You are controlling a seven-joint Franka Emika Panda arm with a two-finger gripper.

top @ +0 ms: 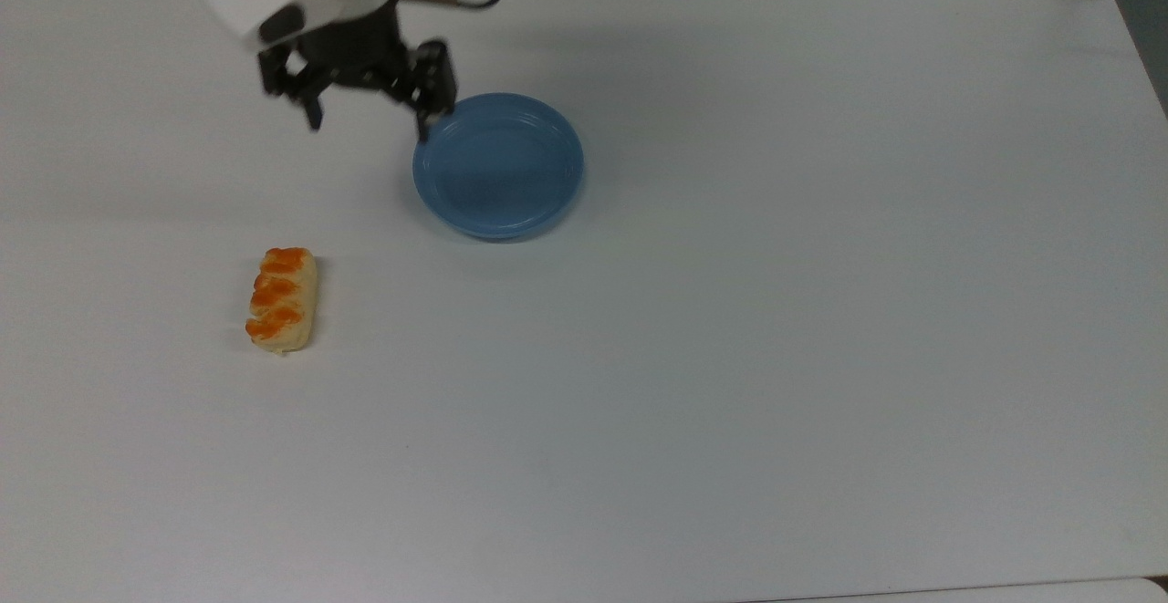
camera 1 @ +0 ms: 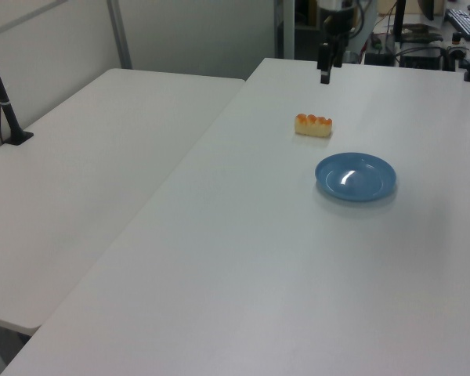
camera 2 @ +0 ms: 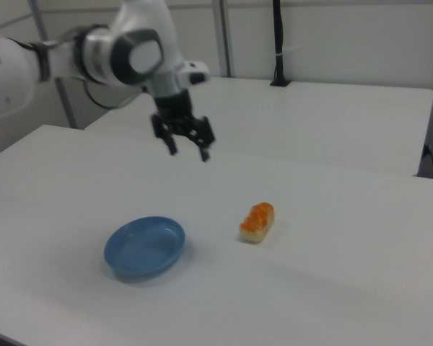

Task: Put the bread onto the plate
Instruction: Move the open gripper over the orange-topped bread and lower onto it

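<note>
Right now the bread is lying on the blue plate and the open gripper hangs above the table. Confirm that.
Not right. In the top view the bread lies on the white table, well apart from the blue plate. The open gripper does hang above the table.

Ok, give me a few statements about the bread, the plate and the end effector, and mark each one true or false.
1. The bread lies on the table, apart from the plate. True.
2. The end effector grips the bread. False: it is open and holds nothing, above the table.
3. The plate has food on it. False: it is bare.
4. In the right view, the bread sits to the right view's right of the plate. True.
</note>
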